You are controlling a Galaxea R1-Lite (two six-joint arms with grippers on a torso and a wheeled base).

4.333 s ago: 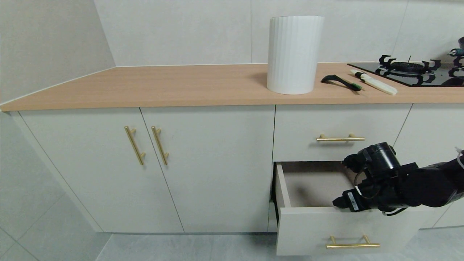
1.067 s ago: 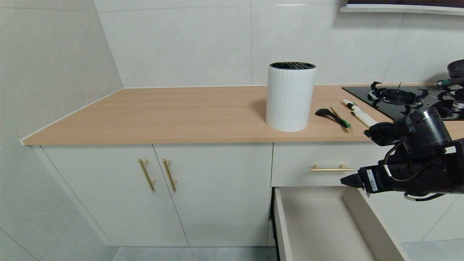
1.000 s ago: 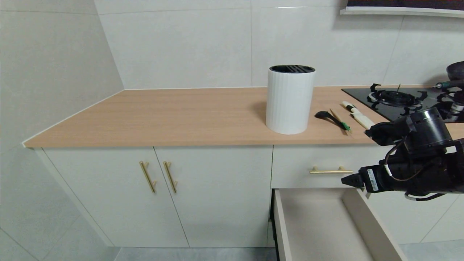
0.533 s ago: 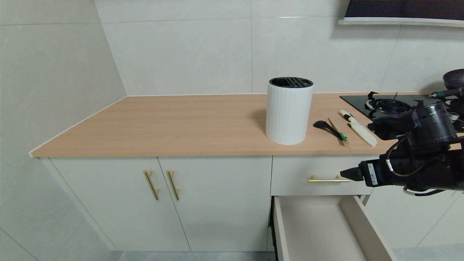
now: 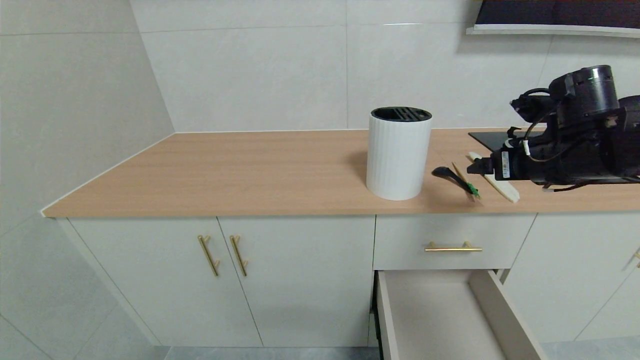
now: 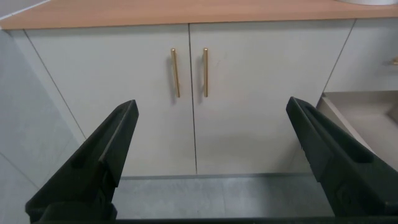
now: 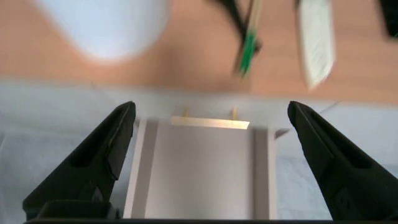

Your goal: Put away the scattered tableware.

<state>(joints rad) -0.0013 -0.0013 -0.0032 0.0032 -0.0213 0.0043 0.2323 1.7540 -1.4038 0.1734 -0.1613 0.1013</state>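
A black spoon (image 5: 445,172), a pair of chopsticks (image 5: 460,172) with a green end and a cream knife (image 5: 502,189) lie on the wooden counter (image 5: 250,170), right of a white ribbed holder (image 5: 399,157). My right gripper (image 5: 481,168) hovers open just above the knife, right of the spoon. The right wrist view looks down past its fingers (image 7: 87,168) at the chopsticks' green end (image 7: 247,50), the knife (image 7: 314,43) and the open drawer (image 7: 202,168). My left gripper (image 6: 211,168) is open and low, facing the cabinet doors (image 6: 189,93).
The pulled-out drawer (image 5: 435,315) sits below a shut drawer with a gold handle (image 5: 452,247). Part of a black gas hob (image 5: 487,138) lies on the counter behind my right arm. A tiled wall backs the counter, whose left stretch is bare.
My right arm has risen from in front of the drawers to counter height, over the knife. Earlier, the head camera tilted up; the utensils have not moved.
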